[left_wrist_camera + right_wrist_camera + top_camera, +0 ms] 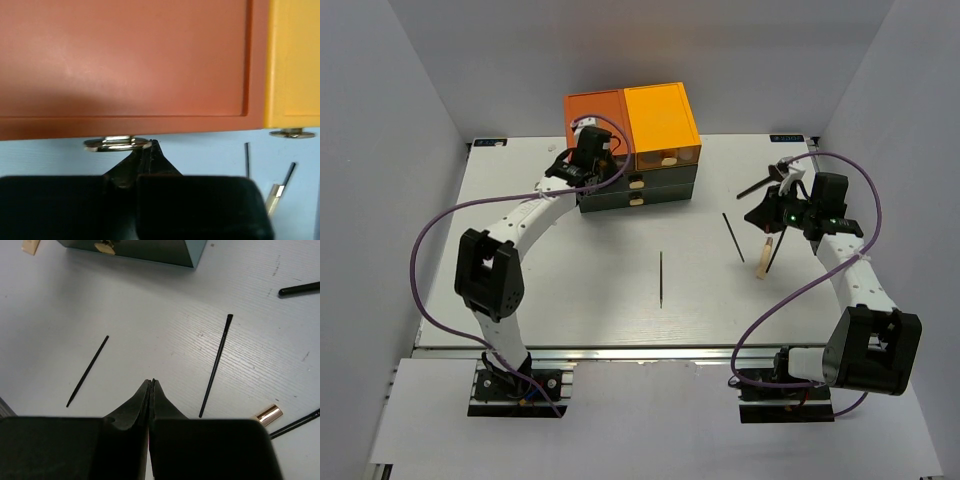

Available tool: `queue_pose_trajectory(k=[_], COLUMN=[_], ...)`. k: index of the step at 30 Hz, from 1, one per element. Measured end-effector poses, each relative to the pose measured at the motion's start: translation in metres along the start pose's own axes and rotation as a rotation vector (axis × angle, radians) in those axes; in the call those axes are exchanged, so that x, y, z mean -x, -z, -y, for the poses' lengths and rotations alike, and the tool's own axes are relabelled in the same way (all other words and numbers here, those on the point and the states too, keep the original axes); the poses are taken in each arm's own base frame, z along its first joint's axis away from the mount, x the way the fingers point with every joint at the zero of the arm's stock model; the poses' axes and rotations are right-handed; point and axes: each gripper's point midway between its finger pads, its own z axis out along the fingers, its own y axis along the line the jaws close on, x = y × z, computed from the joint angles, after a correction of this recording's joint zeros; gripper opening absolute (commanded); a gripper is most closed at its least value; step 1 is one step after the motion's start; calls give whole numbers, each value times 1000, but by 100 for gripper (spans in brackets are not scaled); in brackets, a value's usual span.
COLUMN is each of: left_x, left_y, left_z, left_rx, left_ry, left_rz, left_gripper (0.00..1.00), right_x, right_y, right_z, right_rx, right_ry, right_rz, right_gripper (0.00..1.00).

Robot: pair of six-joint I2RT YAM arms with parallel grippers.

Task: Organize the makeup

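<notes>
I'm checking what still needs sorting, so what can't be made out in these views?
Inside of the drawer box: hidden in every view by its walls and top.
Whether the left fingers pinch the ring handle: left wrist view blurred; from above the left arm covers it.
Gold-capped tube: right wrist view, lower part behind the black housing.
Black handle: right wrist view, cut by the right edge.

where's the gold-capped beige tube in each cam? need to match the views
Top external: beige tube lies right of centre, at mid-height.
Left wrist: tube at the lower right, only partly showing.
Right wrist: tube at the lower right, only its gold cap showing.
Shared landmark: drawer box, up and left of the tube in all three.
</notes>
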Motion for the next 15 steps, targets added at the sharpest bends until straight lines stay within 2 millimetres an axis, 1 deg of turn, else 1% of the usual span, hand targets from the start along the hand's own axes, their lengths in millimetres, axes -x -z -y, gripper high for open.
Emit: queue_pose_trajectory(k=[1,2,3,4,5,7,8,9,10,13,15], left_x=[-3,-5,-10,-13,-23,-41,-53,-64,-76,-104,-111], left_y=[-1,-2,-3,-3,-4,-3,-2,-1,-1,-6,-9], left_z=[3,4,5,10,6,1,-3,-7,-13,-25,-27], left_rx=[-21,-43,-65,-96,-105,-136,-148,-152,-148,-153,-167], left_ry=[-7,-11,-8,4,14,59,92,129,174,329,424], left_rz=[-5,-7,-16,-20,-41,-66,-81,-96,-114,-139,-132], left_gripper=[0,0,0,0,0,25,35,41,52,59,60], right_x=[0,-2,-3,-5,-6,-8,-8,-8,-8,-9,-9], right_y=[0,1,1,2,2,2,2,2,1,0,0], right_z=[-2,-6,-10,-14,-18,-26,-29,-31,-34,-38,-39], right_rx=[16,39,63,88,114,154,170,181,191,209,211], right_ry=[16,33,46,59,71,94,103,109,113,122,123], right_rz=[-1,-4,-9,-12,-16,-19,-19,-18,-18,-20,-19], right_gripper=[4,15,21,28,30,32,32,32,32,33,33])
